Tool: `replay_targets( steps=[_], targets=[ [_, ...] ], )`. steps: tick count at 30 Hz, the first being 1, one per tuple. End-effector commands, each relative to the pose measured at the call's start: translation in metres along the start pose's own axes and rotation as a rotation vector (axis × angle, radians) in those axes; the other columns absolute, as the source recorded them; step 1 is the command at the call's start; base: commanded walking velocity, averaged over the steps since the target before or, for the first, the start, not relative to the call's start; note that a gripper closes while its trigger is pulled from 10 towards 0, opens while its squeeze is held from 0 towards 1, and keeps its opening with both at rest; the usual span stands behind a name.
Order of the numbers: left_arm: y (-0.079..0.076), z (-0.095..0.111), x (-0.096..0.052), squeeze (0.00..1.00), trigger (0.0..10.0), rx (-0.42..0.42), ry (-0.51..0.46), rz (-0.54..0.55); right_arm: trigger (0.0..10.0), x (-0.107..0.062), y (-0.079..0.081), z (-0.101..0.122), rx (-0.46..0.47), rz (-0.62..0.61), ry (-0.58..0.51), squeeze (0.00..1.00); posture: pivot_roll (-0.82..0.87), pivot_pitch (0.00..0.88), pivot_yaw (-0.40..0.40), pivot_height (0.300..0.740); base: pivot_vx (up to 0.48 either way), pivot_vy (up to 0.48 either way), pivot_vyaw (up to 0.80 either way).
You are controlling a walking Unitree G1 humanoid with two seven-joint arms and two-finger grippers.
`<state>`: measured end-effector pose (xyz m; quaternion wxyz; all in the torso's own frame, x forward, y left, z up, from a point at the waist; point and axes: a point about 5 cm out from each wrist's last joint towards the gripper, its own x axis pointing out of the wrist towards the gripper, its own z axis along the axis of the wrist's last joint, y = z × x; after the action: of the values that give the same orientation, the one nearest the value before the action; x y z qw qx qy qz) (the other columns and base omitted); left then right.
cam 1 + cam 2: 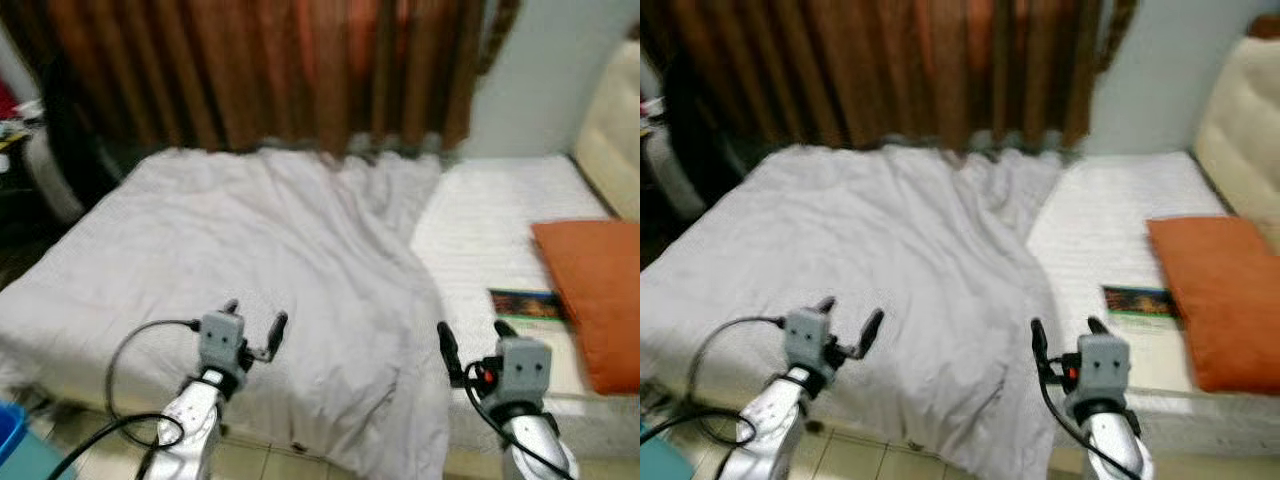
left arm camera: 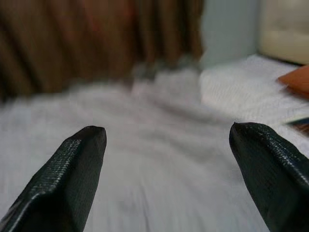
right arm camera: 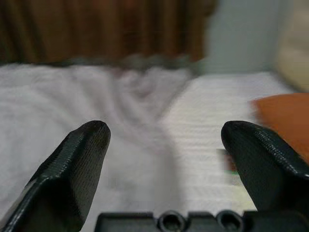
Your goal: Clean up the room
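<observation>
Directly ahead, a wide bed is lying under a rumpled pale grey-white sheet that is covering its left and middle parts and spilling over the near edge toward the tiled floor. On the right, the white quilted mattress surface is lying bare, and a rectangular orange cushion is resting on it near the cream padded headboard. Just beside the cushion's inner edge, a flat book with a dark, colourful cover is lying on the mattress, close to the near edge. Heavy brown-orange curtains are hanging behind the bed, their hems touching its far side, with a pale wall to their right.

Both silver arms are reaching forward over the near edge of the bed. The left gripper is hovering above the sheet with its two black fingers spread wide apart, holding nothing. The right gripper is hovering near the seam where the sheet meets the bare mattress, its fingers likewise parted and empty, with the book lying just beyond it to the right. A blue object is showing at the lower left corner by the floor; what it is cannot be told.
</observation>
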<state>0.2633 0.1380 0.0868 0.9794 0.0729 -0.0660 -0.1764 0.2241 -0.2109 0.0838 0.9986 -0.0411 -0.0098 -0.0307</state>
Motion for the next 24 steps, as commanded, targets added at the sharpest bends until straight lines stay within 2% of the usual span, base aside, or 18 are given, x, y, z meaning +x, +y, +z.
replay_targets(
  steps=[1, 4, 8, 9, 11, 12, 15, 17, 20, 24],
  targets=[
    [-0.014, 0.009, -0.005, 0.00, 10.0, 0.090, -0.037, -0.076, 10.0, -0.003, -0.001, 0.000, -0.023, -0.001, -0.013, 0.00, -0.10, 0.011, 0.066, 0.740, 0.000, 0.000, 0.00],
    [-0.019, 0.007, -0.012, 0.00, 10.0, 0.106, -0.030, -0.103, 10.0, -0.007, -0.004, -0.006, -0.035, 0.008, 0.008, 0.00, -0.09, 0.014, 0.064, 0.740, 0.000, 0.000, 0.00],
    [-0.018, 0.008, -0.013, 0.00, 10.0, 0.088, -0.017, -0.078, 10.0, -0.011, -0.002, -0.012, -0.026, 0.036, 0.030, 0.00, -0.10, 0.012, 0.064, 0.740, 0.000, 0.000, 0.00],
    [-0.015, 0.005, -0.016, 0.00, 10.0, 0.050, 0.008, -0.042, 10.0, -0.011, -0.001, -0.012, -0.022, 0.040, 0.022, 0.00, -0.10, 0.011, 0.065, 0.740, 0.000, 0.000, 0.00],
    [-0.014, 0.003, -0.017, 0.00, 10.0, 0.029, 0.022, -0.028, 10.0, -0.011, -0.001, -0.012, -0.023, 0.038, 0.018, 0.00, -0.10, 0.011, 0.065, 0.740, 0.000, 0.000, 0.00],
    [-0.009, -0.009, -0.021, 0.00, 10.0, -0.082, 0.105, 0.047, 10.0, -0.011, 0.000, -0.012, -0.023, 0.047, 0.020, 0.00, -0.10, 0.014, 0.067, 0.740, 0.000, 0.000, 0.00],
    [-0.007, -0.017, -0.021, 0.00, 10.0, -0.152, 0.153, 0.079, 10.0, -0.009, 0.001, -0.014, -0.033, 0.064, 0.030, 0.00, -0.10, 0.017, 0.068, 0.740, 0.000, 0.000, 0.00],
    [-0.008, -0.021, -0.017, 0.00, 10.0, -0.175, 0.169, 0.061, 10.0, -0.005, 0.004, -0.016, -0.028, 0.090, 0.052, 0.00, -0.10, 0.019, 0.070, 0.740, 0.000, 0.000, -0.80],
    [-0.010, -0.030, -0.015, 0.00, 10.0, -0.201, 0.216, 0.039, 10.0, 0.005, 0.007, -0.015, -0.034, 0.123, 0.047, 0.00, -0.11, 0.022, 0.071, 0.740, 0.000, 0.480, -0.80],
    [-0.010, -0.032, -0.015, 0.00, 10.0, -0.211, 0.230, 0.042, 10.0, 0.009, 0.008, -0.014, -0.036, 0.135, 0.044, 0.00, -0.11, 0.023, 0.072, 0.740, 0.000, 0.480, -0.80]
  ],
)
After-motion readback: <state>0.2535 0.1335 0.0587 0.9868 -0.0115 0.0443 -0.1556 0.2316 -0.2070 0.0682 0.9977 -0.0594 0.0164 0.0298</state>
